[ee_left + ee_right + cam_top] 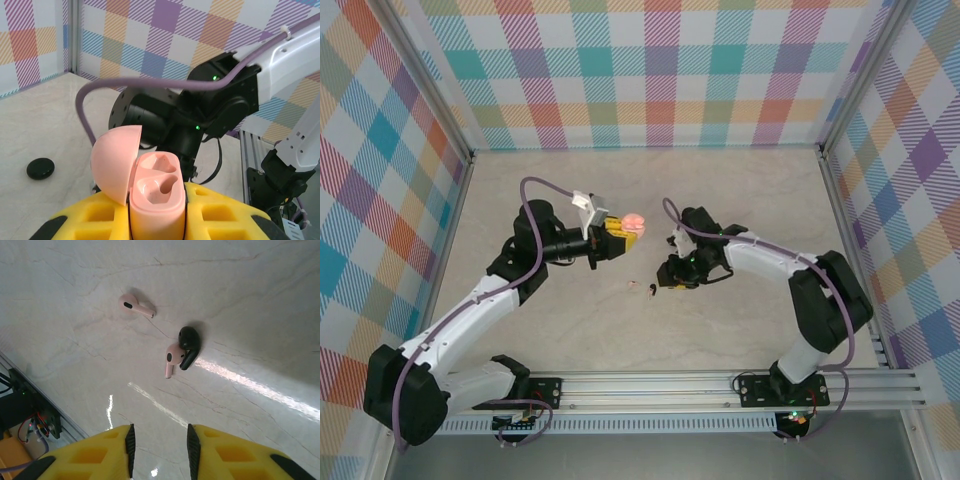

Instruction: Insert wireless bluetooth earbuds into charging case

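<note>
Your left gripper [157,222] is clenched on the charging case [156,202]. Its yellow fingers [90,220] press the two sides, and the pink case stands upright between them. The lid [114,161] is swung back to the left in your left wrist view, so you look straight into the two moulded sockets, both of them empty. From overhead you find that case [634,222] at the tip of the left arm, held out over the middle of the table [740,180].

Your right gripper [160,435] is released: its yellow fingers [235,452] stand apart, with bare tabletop showing in the gap between the pads. Just beyond those fingertips the earbuds lie on the table. A black earbud [189,346] and a pink earbud [171,359] touch each other, the pink one's stem pointing back toward the gripper. A second pink earbud [136,305] lies apart from that pair, farther from the fingers.

Overhead, the earbuds [640,288] are small specks between your two grippers, close beside the right gripper [672,272] and below the raised case.

Further out, in the left wrist view, a black disc [41,168] rests flat on the table to the left of the case, and the right arm [200,110] stands behind it
</note>
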You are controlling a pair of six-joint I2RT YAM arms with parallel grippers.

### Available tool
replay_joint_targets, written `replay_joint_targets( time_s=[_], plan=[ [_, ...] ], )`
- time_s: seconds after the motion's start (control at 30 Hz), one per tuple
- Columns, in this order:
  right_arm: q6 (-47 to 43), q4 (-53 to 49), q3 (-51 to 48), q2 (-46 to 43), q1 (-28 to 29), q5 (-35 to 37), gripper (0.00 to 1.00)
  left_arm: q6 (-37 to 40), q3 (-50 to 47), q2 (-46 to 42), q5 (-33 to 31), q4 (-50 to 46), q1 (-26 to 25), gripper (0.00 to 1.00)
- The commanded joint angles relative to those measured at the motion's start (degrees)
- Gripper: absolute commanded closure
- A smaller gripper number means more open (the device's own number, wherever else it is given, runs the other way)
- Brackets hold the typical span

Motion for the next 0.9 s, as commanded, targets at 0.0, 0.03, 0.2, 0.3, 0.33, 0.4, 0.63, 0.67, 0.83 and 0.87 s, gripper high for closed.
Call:
replay_joint_targets(
  time_s=[0.0,0.03,0.2,0.3,0.33,0.4,0.63,0.67,0.83,0.87],
  plan=[
    [3.9,1.8,2.6,2.6,2.3,1.0,0.66,-0.6,-0.9,-1.6,-0.7,0.2,0.8,0.82],
    [4.5,1.9,3.0,3.3,2.9,1.4,0.67,-0.6,-1.0,-1.6,-0.8,0.2,0.8,0.82],
    [6.7,1.6,4.7,5.8,5.4,4.5,0.68,-0.9,-1.2,-1.5,-0.8,0.7,0.8,0.82],
    [7.3,0.7,5.8,7.0,6.4,6.6,0.68,-1.0,-1.3,-1.6,-0.8,0.8,0.8,0.82],
    [7.5,0.2,6.3,7.4,6.7,7.6,0.68,-1.0,-1.3,-1.6,-0.7,0.9,0.8,0.82],
    [7.4,-1.8,7.8,8.4,7.4,9.6,0.69,-1.0,-1.3,-1.5,-0.7,0.8,0.8,0.82],
    [7.4,-5.1,11.5,10.4,8.6,13.9,0.7,-1.0,-1.4,-1.9,-0.9,0.9,0.8,0.82],
    [7.4,-5.4,11.9,10.7,8.7,14.2,0.7,-1.0,-1.4,-2.0,-0.9,0.9,0.8,0.82],
    [7.0,-6.6,13.4,12.3,9.3,14.6,0.7,-0.9,-1.5,-2.1,-1.1,0.8,0.8,0.82],
    [6.9,-6.8,13.6,12.6,9.4,14.5,0.7,-0.9,-1.5,-2.1,-1.1,0.7,0.8,0.82]
  ],
)
